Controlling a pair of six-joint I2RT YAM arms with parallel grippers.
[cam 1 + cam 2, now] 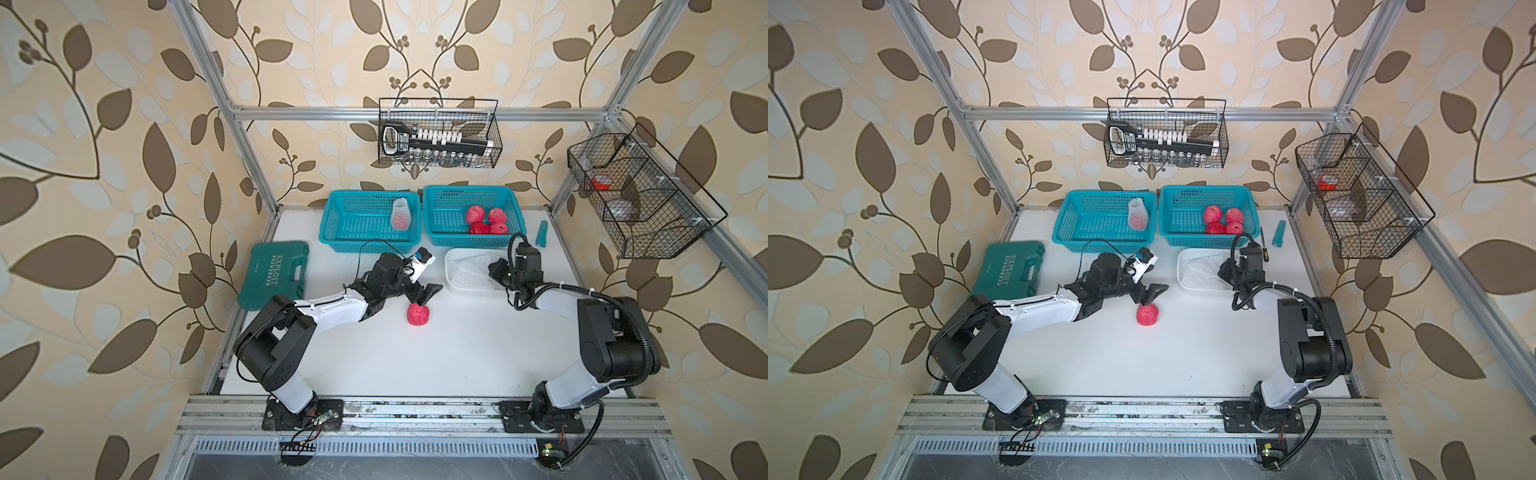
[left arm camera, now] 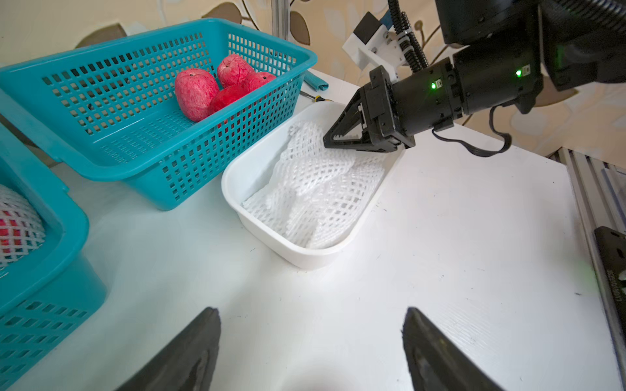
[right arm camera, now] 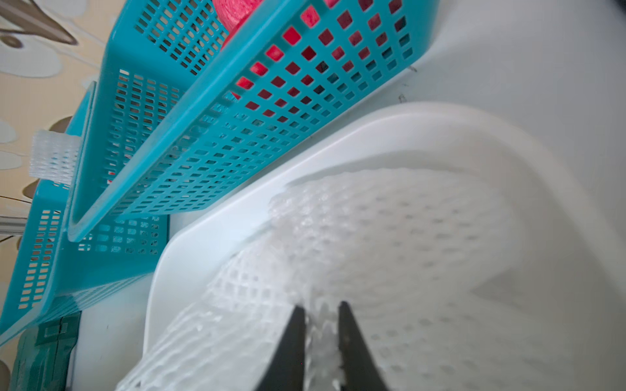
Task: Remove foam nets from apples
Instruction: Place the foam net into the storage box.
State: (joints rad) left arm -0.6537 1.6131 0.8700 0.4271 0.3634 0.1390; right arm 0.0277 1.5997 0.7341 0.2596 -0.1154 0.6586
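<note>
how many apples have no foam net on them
5. Four bare apples cluster in the right teal basket; one bare apple lies on the table by the left gripper. Others could be hidden under the four.

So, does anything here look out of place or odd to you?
One bare apple lies alone on the table, apart from the four bare apples in a blue basket. It looks stray, as it likely belongs with them. Nothing seems spilled or damaged.
</note>
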